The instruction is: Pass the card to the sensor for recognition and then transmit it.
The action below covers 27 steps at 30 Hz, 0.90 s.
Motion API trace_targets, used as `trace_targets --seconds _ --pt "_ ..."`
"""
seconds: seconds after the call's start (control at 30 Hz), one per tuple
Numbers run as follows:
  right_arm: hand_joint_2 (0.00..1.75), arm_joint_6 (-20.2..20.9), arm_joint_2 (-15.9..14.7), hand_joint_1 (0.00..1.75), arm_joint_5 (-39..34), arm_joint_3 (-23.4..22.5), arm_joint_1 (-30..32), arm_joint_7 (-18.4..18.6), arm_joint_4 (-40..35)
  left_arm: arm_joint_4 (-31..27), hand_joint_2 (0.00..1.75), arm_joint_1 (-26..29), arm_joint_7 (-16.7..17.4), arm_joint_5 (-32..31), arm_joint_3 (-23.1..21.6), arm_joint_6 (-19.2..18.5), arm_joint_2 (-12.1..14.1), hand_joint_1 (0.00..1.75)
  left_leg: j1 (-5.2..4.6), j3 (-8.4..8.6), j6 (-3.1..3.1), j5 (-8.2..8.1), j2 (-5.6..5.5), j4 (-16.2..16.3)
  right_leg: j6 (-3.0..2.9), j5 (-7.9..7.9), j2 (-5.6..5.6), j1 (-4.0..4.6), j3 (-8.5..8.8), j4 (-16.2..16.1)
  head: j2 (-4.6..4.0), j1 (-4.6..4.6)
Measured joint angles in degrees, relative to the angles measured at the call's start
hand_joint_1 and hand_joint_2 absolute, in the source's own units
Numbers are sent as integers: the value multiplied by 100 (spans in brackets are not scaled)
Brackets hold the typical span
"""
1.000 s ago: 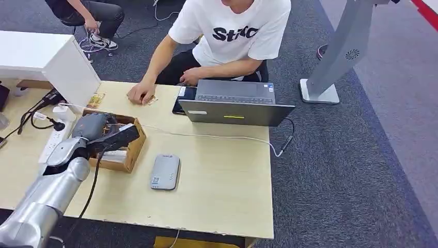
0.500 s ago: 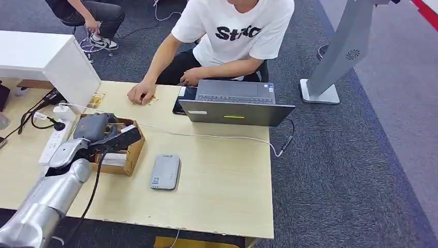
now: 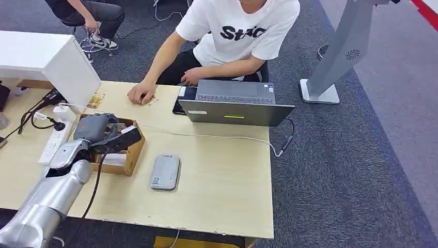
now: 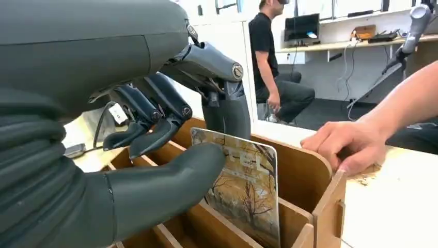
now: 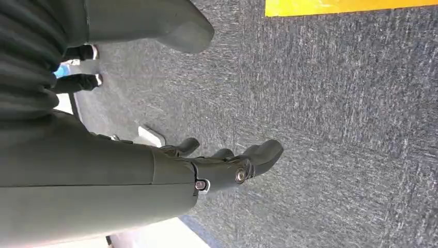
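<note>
Left hand [image 3: 100, 132] is reaching into the wooden box [image 3: 135, 147] at the left part of the table [image 3: 222, 186]; in the left wrist view the thumb [image 4: 170, 178] is pressing on the printed face of the card [image 4: 247, 194] and a finger is coming down at the card's top edge behind it, so the hand is pinching the card. The card is standing nearly upright in a slot of the box, leaning slightly, its long axis roughly vertical and its picture face turned toward the thumb. Against the earlier frames, the hand is sitting slightly farther into the box. The grey sensor [image 3: 165, 172] is lying flat on the table just right of the box, apart from it. Right hand [image 5: 227, 165] is hanging over grey carpet, fingers loosely apart, holding nothing.
</note>
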Motion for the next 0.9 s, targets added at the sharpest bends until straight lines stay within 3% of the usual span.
trace_targets --seconds 0.23,0.73,0.9 --pt "175 -2 0 0 0 0 1 -13 0 -195 175 2 4 2 236 343 2 175 0 0 0 0 0 0 0 0 0 0 -1 0 0 2" --pt "175 -4 2 0 2 0 0 -17 0 -393 175 -20 4 4 441 374 7 175 0 0 -1 1 -1 0 0 0 0 0 0 0 0 0" --pt "175 -9 0 0 28 0 -1 -35 0 -577 175 -69 11 7 581 641 4 175 0 0 -1 1 -1 0 0 0 -1 0 -1 0 0 0"
